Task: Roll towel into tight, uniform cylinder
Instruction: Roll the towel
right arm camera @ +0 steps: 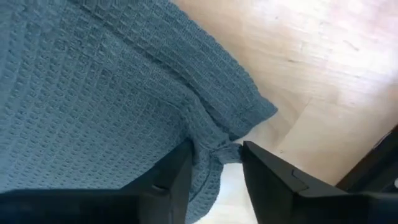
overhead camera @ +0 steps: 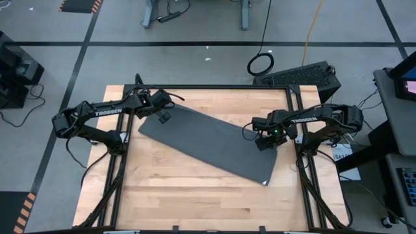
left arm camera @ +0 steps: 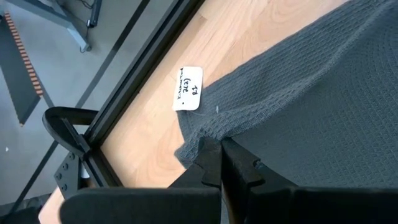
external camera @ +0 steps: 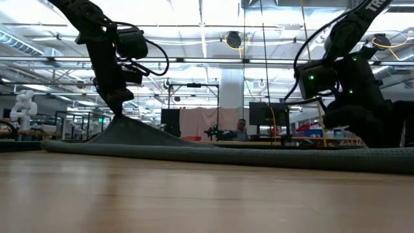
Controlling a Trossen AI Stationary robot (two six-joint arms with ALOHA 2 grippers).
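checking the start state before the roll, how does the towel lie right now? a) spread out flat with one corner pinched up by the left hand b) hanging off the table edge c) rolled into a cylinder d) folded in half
a: the towel lies spread on the table, and the left hand is shut on a corner beside the white tag, lifting it.

Overhead, table-level, wrist close-ups share towel (overhead camera: 208, 144).

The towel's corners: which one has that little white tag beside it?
The corner pinched by the left gripper, at the far left of the towel. The white tag lies just beside it; the corner at the right gripper shows none.
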